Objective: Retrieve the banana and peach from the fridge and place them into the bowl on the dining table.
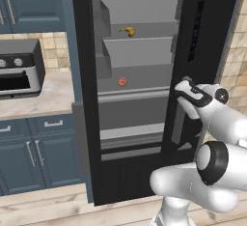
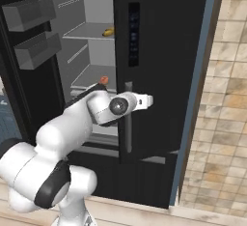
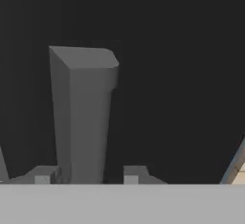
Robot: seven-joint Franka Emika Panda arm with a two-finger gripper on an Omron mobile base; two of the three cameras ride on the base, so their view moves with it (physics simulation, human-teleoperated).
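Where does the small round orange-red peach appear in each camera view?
Left base view: small round orange-red peach sits centre, on the lower grey shelf inside the fridge.
Right base view: left of centre, just above the arm.
Hand view: not in it.
Shared landmark: the curved yellow banana, one shelf higher.

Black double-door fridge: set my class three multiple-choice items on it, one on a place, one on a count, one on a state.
1. Where does the small curved yellow banana lie?
A. On a shelf above the peach
B. In a door bin
C. On the floor

2. How many fruits are inside the tall black fridge?
A. One
B. Two
C. Four

3. How does the door with the grey bins stand?
A. Shut
B. Swung open
C. Taken off

Answers:
1 A: the banana sits on the shelf above the small round orange-red peach.
2 B: the banana and the peach are the fruits seen in the fridge.
3 B: the binned door stands open, baring the shelves.
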